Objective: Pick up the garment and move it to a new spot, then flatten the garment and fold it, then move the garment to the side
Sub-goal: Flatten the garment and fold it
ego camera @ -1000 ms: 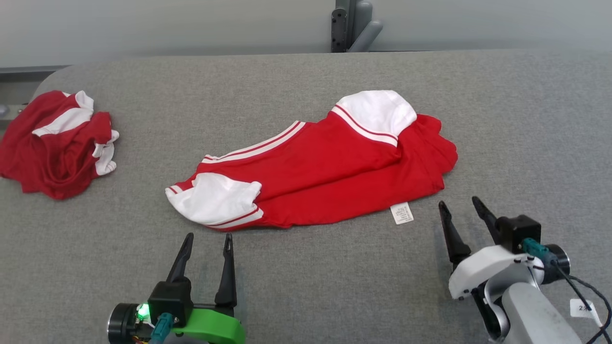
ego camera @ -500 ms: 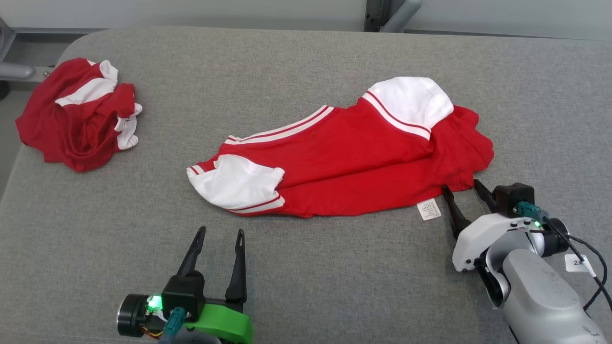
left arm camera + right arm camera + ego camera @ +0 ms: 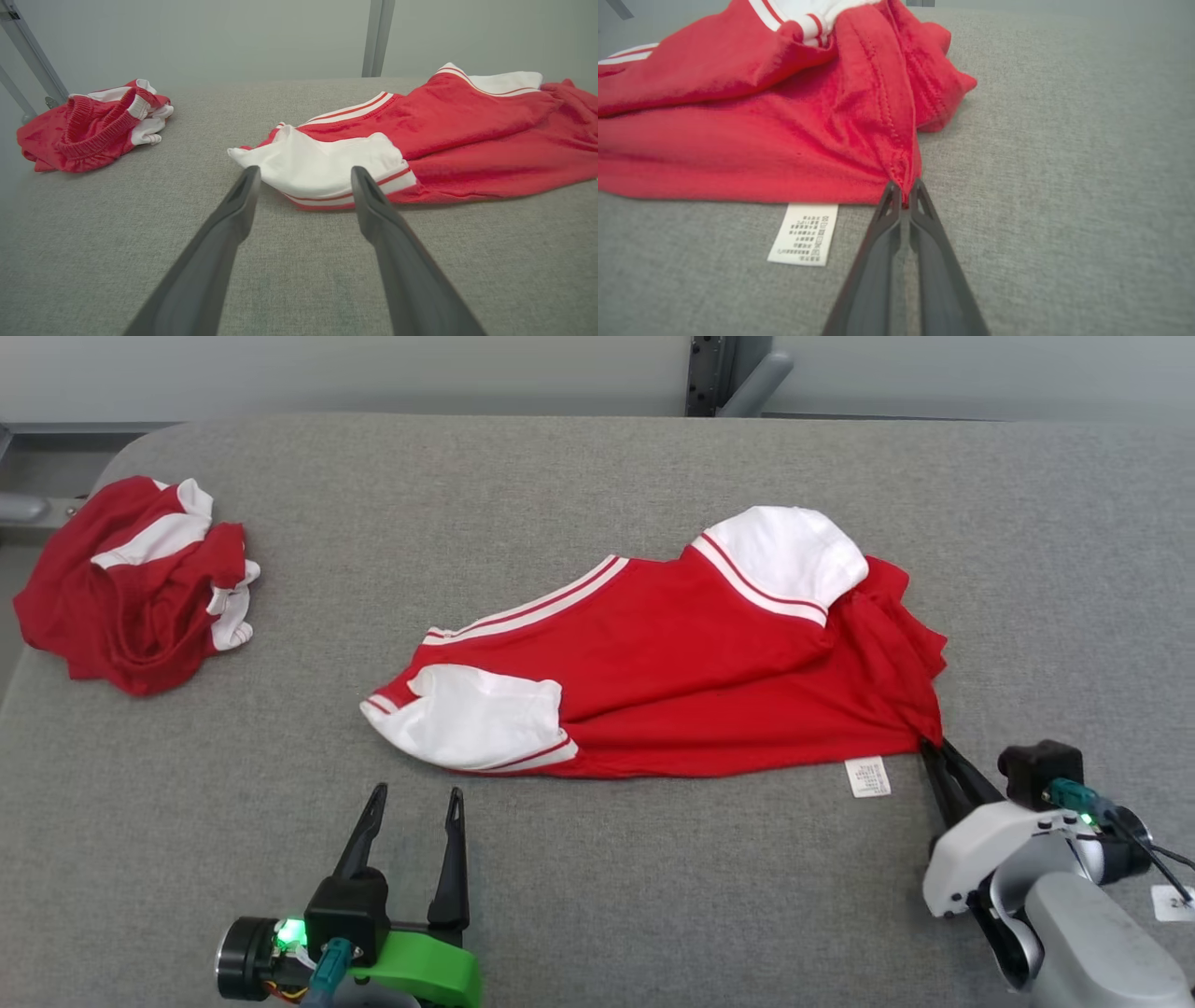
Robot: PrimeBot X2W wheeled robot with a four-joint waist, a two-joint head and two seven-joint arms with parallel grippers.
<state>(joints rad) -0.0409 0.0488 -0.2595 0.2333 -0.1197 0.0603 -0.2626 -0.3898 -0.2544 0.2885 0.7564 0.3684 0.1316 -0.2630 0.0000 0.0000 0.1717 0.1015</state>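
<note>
Right fingers [image 3: 878,247] clamped on the garment [image 3: 672,700] corner

The red-and-white garment lies spread out mid-table [image 3: 560,476], its bunched near-right corner pinched tight by the right fingers, just beside the white label [image 3: 866,777]. Left fingers [image 3: 452,868] are spread wide, holding nothing, just short of the white sleeve [image 3: 476,719].

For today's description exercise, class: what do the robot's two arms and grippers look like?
Both have two long, dark, tapering fingers. The left gripper sits on a bright green mount with a green light; the right gripper has a white shell, a teal plug and a black cable.
</note>
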